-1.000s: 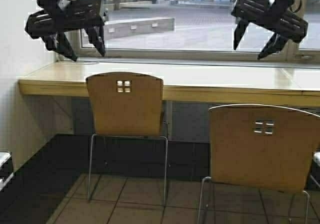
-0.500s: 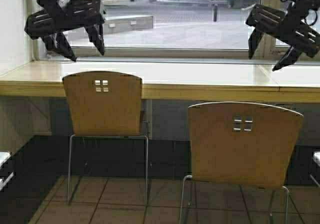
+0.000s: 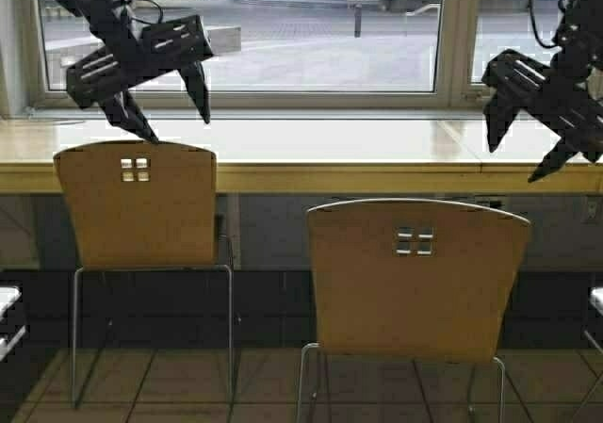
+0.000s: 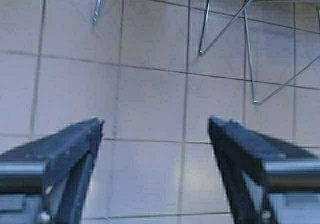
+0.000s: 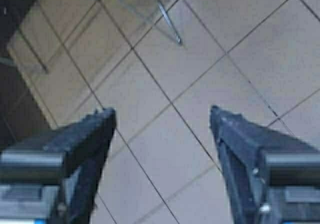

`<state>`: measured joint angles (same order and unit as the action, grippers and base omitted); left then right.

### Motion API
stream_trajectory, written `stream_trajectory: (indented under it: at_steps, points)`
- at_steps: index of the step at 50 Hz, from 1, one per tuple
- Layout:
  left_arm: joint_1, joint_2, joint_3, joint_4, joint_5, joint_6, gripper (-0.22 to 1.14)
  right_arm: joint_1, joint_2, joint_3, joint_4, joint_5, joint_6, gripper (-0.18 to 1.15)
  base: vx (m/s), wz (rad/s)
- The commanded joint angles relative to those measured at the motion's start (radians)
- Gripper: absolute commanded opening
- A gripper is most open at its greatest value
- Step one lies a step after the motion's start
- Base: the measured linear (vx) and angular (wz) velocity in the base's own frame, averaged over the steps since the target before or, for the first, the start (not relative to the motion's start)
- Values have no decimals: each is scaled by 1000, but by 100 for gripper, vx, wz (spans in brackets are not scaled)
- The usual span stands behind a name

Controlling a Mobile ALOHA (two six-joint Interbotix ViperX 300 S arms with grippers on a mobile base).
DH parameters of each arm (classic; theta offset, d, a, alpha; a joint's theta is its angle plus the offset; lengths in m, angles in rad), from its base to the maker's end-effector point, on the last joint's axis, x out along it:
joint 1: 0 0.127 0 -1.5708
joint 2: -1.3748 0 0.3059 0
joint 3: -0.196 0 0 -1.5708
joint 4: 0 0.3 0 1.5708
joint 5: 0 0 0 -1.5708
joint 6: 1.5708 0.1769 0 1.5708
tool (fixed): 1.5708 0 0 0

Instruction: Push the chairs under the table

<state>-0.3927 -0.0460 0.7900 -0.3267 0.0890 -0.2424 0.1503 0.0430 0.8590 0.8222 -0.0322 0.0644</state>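
A window runs behind the long tabletop point(image 3: 330, 164). Two chairs stand before it, the left chair point(image 3: 137, 206) close, the right chair point(image 3: 415, 277) farther out. Left end effector point(image 3: 174, 122) and right end effector point(image 3: 523, 159) hang released above. The wrist views show floor tiles point(image 4: 150, 104) and chrome legs point(image 4: 205, 19)

I am seeing the whole scene sliding left in the high view, so the base is driving, not the chairs moving. The left chair point(image 3: 136, 206) is now nearing the picture's left edge and the nearer chair point(image 3: 417, 277) is sitting right of centre. The right gripper point(image 3: 524, 149) is dropping lower, before the table's point(image 3: 330, 173) front edge; the left gripper point(image 3: 175, 120) is tilting down toward the left chair's backrest.
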Motion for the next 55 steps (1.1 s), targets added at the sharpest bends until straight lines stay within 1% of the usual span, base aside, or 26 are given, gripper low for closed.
stream_trajectory:
  at_steps: [1,4,10,13,20,27,33,37,42,49,55]
  points:
    - [-21,75,-48,-78,-31,-9,95,2,-5,-8,54,-29,2,92,20,-17]
    - [-43,104,-61,-121,-48,-14,95,2,-3,-3,80,-29,2,92,21,-16]
    - [-74,156,-92,-241,-94,-15,95,2,6,-5,117,-35,2,92,22,-13]
    - [-80,189,-117,-314,-120,-18,95,2,25,-15,124,-37,2,92,24,-15]
    - [-95,252,-150,-523,-149,-51,95,8,71,-57,153,-31,2,92,26,-13]
    - [-109,314,-178,-681,-156,-67,95,21,123,-80,199,-26,2,92,26,-9]
    - [-120,373,-215,-798,-179,-80,95,26,152,-94,242,-20,2,92,24,-6]
    - [-120,408,-236,-853,-186,-92,95,41,172,-114,265,-8,2,92,21,-2]
    - [-120,456,-275,-885,-192,-107,95,57,204,-147,301,-5,0,92,20,-2]
    - [-121,528,-333,-907,-195,-140,95,61,245,-187,331,0,0,92,18,-3]
    - [-120,566,-351,-919,-193,-175,95,66,299,-215,376,12,0,92,19,-2]
